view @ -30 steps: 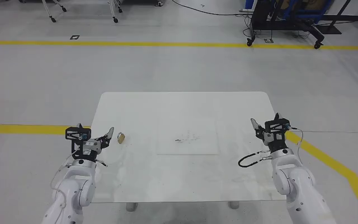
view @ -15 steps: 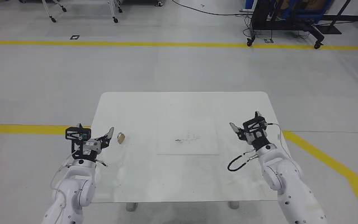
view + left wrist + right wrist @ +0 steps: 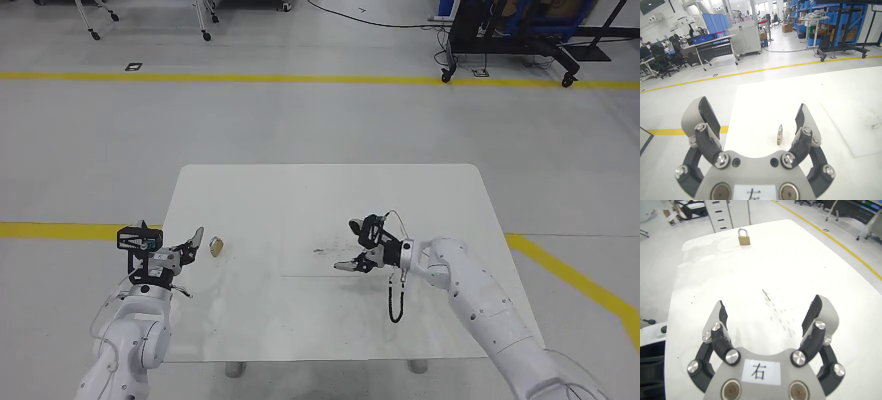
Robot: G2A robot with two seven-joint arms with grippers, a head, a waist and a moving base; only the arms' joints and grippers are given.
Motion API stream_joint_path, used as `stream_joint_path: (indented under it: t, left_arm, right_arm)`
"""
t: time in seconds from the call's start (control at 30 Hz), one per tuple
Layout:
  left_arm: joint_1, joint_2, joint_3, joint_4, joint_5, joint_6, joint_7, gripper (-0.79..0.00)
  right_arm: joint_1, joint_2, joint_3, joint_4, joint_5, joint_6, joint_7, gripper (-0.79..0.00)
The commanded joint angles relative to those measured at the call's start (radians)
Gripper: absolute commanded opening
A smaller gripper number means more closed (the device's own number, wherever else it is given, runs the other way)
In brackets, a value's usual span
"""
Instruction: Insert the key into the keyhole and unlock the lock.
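White table (image 3: pixel 300 190) in a workshop; right gripper (image 3: pixel 769 301) spread wide, thin key (image 3: pixel 766 295) lying flat just ahead of its fingertips; left gripper (image 3: pixel 752 103) also wide, lock (image 3: pixel 779 136) just ahead; likely risk: so flat a key skids from closing pads.

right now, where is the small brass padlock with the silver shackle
In the top view the small brass padlock sits near the left edge of the white table, just ahead of the open left gripper.
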Motion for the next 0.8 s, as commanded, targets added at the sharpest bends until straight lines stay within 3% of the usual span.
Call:
stream_joint_path:
  t: [0.0, 0.03, 0.23, 0.3, 0.53, 0.57, 0.6, 0.63, 0.77]
  left_arm:
    - [0.0, 0.0, 0.0, 0.0, 0.0, 0.0, 0.0, 0.0]
    - [0.0, 0.0, 0.0, 0.0, 0.0, 0.0, 0.0, 0.0]
    - [0.0, 0.0, 0.0, 0.0, 0.0, 0.0, 0.0, 0.0]
    - [0.0, 0.0, 0.0, 0.0, 0.0, 0.0, 0.0, 0.0]
    - [0.0, 0.0, 0.0, 0.0, 0.0, 0.0, 0.0, 0.0]
    - [0.0, 0.0, 0.0, 0.0, 0.0, 0.0, 0.0, 0.0]
    - [0.0, 0.0, 0.0, 0.0, 0.0, 0.0, 0.0, 0.0]
    - [0.0, 0.0, 0.0, 0.0, 0.0, 0.0, 0.0, 0.0]
    - [0.0, 0.0, 0.0, 0.0, 0.0, 0.0, 0.0, 0.0]
  right_arm:
    - [0.057, -0.014, -0.046, 0.064, -0.029, -0.007, -0.027, -0.142]
    - [0.085, -0.023, -0.077, 0.082, -0.054, -0.012, -0.033, -0.212]
    - [0.201, -0.072, -0.242, 0.186, -0.258, 0.045, -0.161, -0.262]
    - [0.228, -0.089, -0.288, 0.225, -0.313, 0.086, -0.181, -0.372]
    - [0.298, -0.139, -0.383, 0.342, -0.371, 0.119, -0.25, -0.486]
    - [0.304, -0.144, -0.39, 0.356, -0.373, 0.127, -0.255, -0.542]
    - [0.31, -0.149, -0.397, 0.367, -0.375, 0.131, -0.261, -0.696]
    - [0.316, -0.154, -0.403, 0.378, -0.377, 0.135, -0.267, -0.785]
    - [0.336, -0.168, -0.424, 0.407, -0.398, 0.154, -0.283, -0.785]
